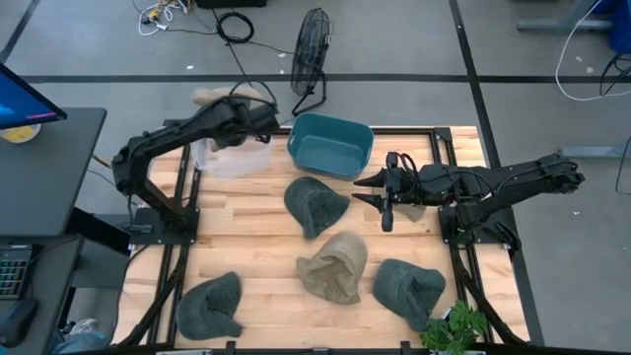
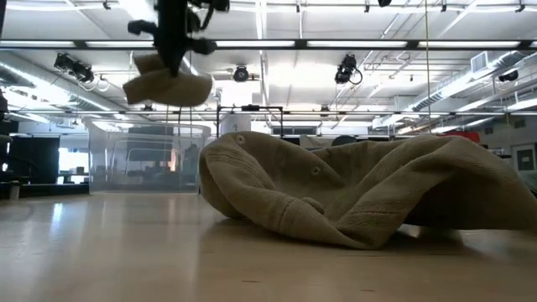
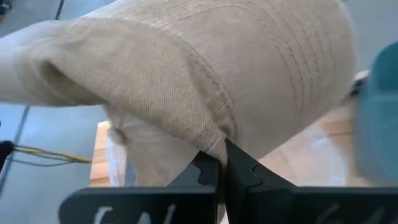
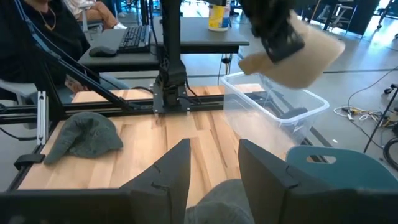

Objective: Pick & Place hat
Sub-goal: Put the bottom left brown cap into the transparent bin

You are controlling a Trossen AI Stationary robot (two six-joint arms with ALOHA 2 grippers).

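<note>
Beige hat [image 3: 205, 81] pinched at the brim by left hand [image 3: 222, 163], hanging crumpled in the air above clear bin [image 1: 232, 156]. Second beige hat [image 1: 333, 266] lies collapsed mid-surface; three grey-green hats around it.

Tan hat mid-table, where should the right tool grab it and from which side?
Tan hat lies crumpled, opening toward the front edge. Pinch a raised fold near its crown, coming straight down; the right tool is open and nearest. Flat fabric edges likely offer less to grip.

Left end effector [image 3: 222, 163] with its two dark fingers [image 3: 205, 174] pressed together on the edge of a beige hat [image 3: 205, 68], which fills most of the frame. Wooden desk [image 3: 323, 134] and a teal bin [image 3: 379, 118] lie beyond.
</note>
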